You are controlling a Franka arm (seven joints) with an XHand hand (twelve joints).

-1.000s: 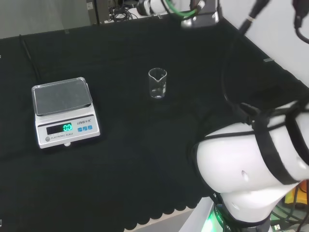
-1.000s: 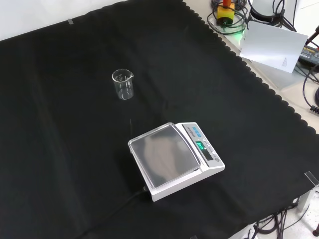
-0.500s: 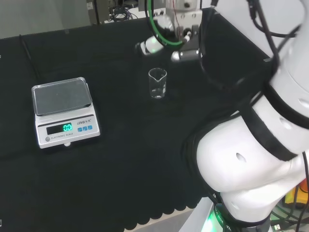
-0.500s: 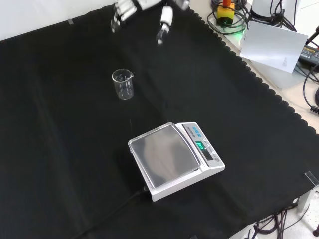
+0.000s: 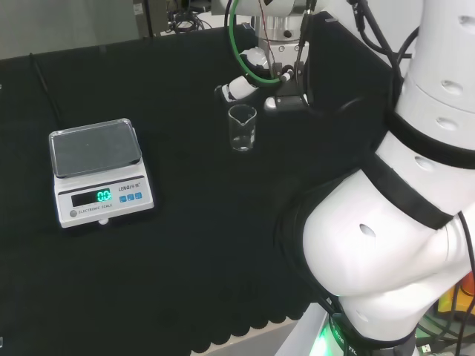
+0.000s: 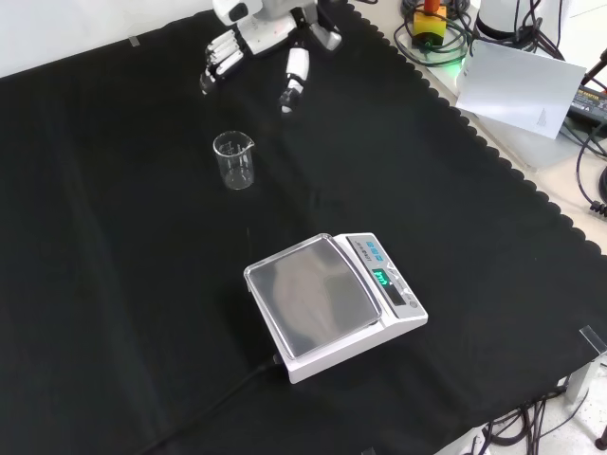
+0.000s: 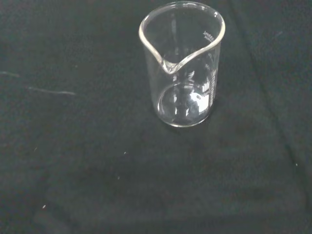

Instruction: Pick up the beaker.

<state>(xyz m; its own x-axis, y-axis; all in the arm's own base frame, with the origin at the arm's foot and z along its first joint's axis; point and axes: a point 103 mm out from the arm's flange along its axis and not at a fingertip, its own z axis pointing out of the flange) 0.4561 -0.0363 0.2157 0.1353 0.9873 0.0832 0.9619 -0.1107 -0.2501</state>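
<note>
A small clear glass beaker (image 5: 242,127) stands upright and empty on the black cloth; the front view has the beaker (image 6: 234,160) left of centre, and the wrist view shows the beaker (image 7: 183,63) close, spout toward the camera. The hand (image 6: 256,40) hangs above and beyond the beaker in the front view, fingers (image 6: 219,59) and thumb (image 6: 294,76) spread apart and pointing down, touching nothing. In the head view the hand (image 5: 245,80) sits just behind and right of the beaker.
A white electronic scale (image 5: 97,170) with a lit green display stands on the cloth left of the beaker in the head view; in the front view the scale (image 6: 332,302) is nearer the camera. The arm's white links (image 5: 386,215) fill the head view's right.
The hand has come down from the front view's top edge toward the beaker, staying spread. The beaker and scale have not moved.
</note>
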